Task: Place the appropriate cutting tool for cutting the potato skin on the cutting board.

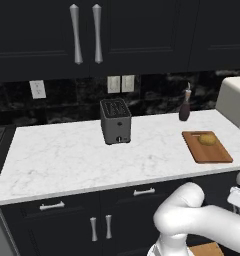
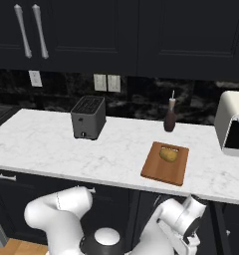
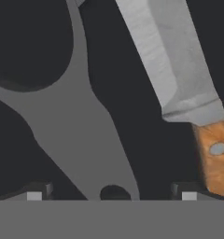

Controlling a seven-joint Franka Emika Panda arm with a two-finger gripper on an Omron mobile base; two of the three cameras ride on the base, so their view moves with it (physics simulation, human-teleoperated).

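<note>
From the left, the potato (image 1: 207, 139) is sitting on the board (image 1: 207, 147), right of the toaster (image 1: 115, 120). From the right, the board (image 2: 166, 163) is lying beside the bottle (image 2: 170, 117). At the hand, the gripper (image 3: 111, 193) is hovering wide apart, gripping nothing, over a peeler (image 3: 81, 126), left of a knife (image 3: 177, 74).

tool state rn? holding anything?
Tool: open, holding nothing; fingertips apart over a grey peeler, knife beside it.

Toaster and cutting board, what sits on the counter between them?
Nothing: bare white marble counter lies between the toaster and the cutting board, in both base views.
</note>
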